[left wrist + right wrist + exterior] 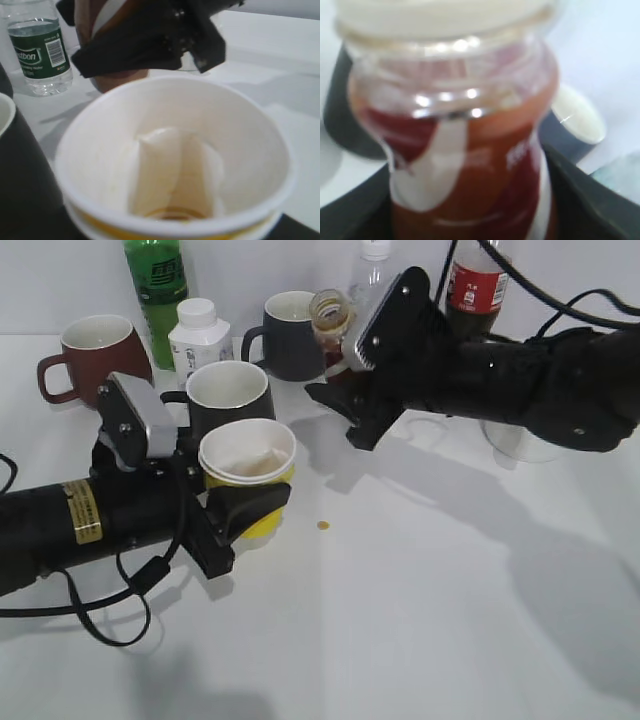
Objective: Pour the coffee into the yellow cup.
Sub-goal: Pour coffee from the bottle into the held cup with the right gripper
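Your left hand gripped the yellow cup, a brown film at its bottom; your right hand clamped the coffee, uncapped, above the tabletop.

- Coffee bottle: lower body hidden behind right end effector; only open neck and upper body seen in exterior view. Right wrist view blurred, label text unreadable.
- Yellow cup: lower wall covered by left end effector; base cut off in left wrist view.
- Cola bottle: top cropped, base hidden by right arm.
- Green bottle: top cropped.
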